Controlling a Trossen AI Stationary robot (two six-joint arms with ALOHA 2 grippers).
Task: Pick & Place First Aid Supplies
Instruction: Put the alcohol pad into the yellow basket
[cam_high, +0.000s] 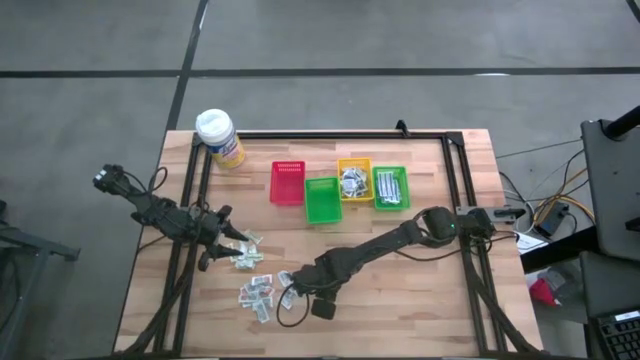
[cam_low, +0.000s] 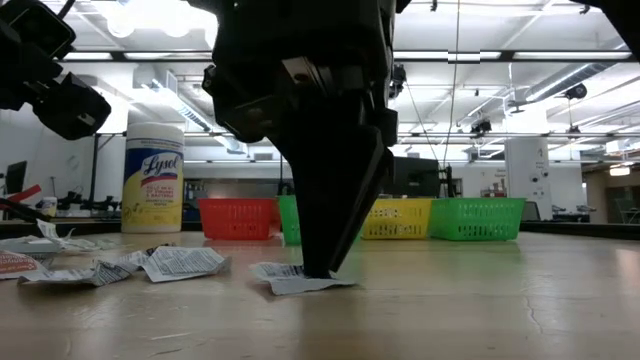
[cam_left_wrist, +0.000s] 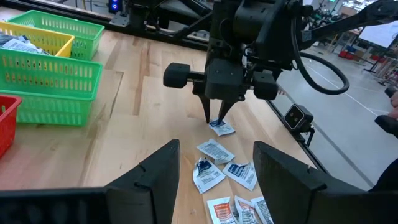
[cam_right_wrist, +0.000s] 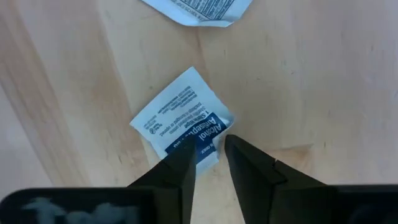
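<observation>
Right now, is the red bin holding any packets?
No, in the high view the red bin shows only its bare bottom, while the yellow bin holds packets.

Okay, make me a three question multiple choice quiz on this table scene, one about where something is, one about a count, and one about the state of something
1. Where does the right gripper stand?
A. Over the red bin
B. Down at an alcohol wipe packet on the bare wood
C. Beside the wipes canister

2. How many small plastic bins stand in the row?
A. Two
B. Four
C. Six

3. How is the left gripper?
A. Open and empty
B. Clamped on a packet
C. Inside a bin

Key:
1 B: the right wrist view shows its fingertips at the edge of the alcohol wipe packet on the table.
2 B: the high view shows a red bin, a green bin, a yellow bin and a second green bin.
3 A: the left wrist view shows its fingers spread with nothing between them, above the loose packets.
</observation>
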